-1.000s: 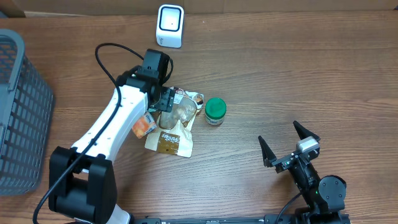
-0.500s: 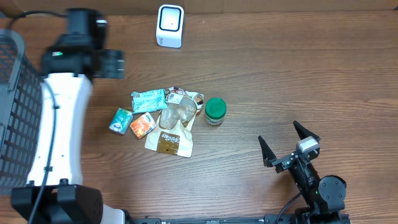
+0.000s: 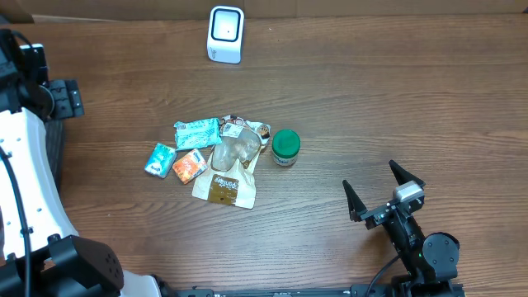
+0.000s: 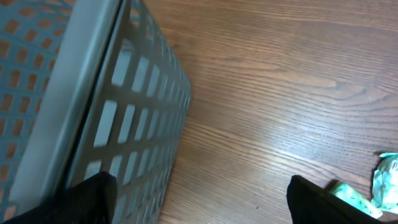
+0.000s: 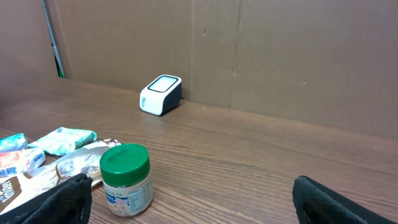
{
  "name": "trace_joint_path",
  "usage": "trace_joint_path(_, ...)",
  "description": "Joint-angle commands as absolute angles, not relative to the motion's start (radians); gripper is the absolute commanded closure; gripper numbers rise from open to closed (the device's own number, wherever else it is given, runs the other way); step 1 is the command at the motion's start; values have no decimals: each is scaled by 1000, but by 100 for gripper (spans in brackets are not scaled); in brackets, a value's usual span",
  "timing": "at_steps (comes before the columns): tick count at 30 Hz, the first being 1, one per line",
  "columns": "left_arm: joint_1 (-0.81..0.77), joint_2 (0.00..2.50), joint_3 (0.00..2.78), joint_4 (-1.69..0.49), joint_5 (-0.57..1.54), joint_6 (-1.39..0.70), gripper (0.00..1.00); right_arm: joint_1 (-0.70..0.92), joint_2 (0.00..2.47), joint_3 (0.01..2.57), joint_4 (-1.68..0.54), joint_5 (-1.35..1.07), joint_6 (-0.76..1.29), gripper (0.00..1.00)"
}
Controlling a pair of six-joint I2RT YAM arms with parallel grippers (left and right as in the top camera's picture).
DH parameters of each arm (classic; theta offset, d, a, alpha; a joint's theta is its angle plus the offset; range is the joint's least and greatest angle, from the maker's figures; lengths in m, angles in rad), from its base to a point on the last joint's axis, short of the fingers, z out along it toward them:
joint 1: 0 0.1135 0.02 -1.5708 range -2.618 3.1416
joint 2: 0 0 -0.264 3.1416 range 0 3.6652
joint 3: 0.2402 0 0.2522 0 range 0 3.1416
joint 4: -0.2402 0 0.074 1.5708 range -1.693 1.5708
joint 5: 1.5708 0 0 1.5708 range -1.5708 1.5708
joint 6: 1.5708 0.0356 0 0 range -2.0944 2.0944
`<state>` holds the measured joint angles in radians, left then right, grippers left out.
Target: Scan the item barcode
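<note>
Here, the left gripper [image 3: 73, 97] is held over the left edge of the desk [image 3: 371, 99], just beside the grey mesh basket [image 4: 93, 112], and its fingers [image 4: 87, 196] are spread wide apart with nothing between them; only bare wood and the basket's wall are seen from the left wrist, with a corner of a teal wrapper at the right edge of that view. The right gripper [image 3: 378, 188] is parked near the front right of the desk, its fingers [image 5: 62, 199] likewise set fully apart and empty, and it is pointed towards the items. The things to be scanned are gathered in a small heap at the middle of the desk, well apart from both grippers: a teal packet [image 3: 197, 133], a smaller teal packet [image 3: 159, 159], an orange packet [image 3: 190, 166], and a crumpled bag with a clear window and a brown label are laid touching or overlapping, and a green-lidded jar [image 3: 285, 148] is stood upright just to their right. The white scanner [image 3: 225, 33] is placed at the far edge of the desk, before a cardboard wall, well apart from the heap
</note>
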<state>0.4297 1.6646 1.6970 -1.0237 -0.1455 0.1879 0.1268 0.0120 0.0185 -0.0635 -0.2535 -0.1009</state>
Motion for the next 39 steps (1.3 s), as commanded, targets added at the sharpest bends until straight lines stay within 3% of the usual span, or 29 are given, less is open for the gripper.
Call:
trace_joint_path(1,485,1662,1711,-1021,-89,218,12,132,3,8,-58,-241,-101,0)
trace_joint_path(7,446,1658,1711,-1023,-32,217,14,132,3,8,-58,-241,-101,0)
trace_joint_path(18,226,1596,1711,-1093,-32,52,15,132,3,8,-58,-241,-101,0)
trace_joint_path(22,152,1596,1710,-1174,-31,17,0,132,3,8,-58,-241,-101,0)
trace_joint_path(39,-92,1598,1696,-1282,-22,-289,0,132,3,8,-58,-241,-101,0)
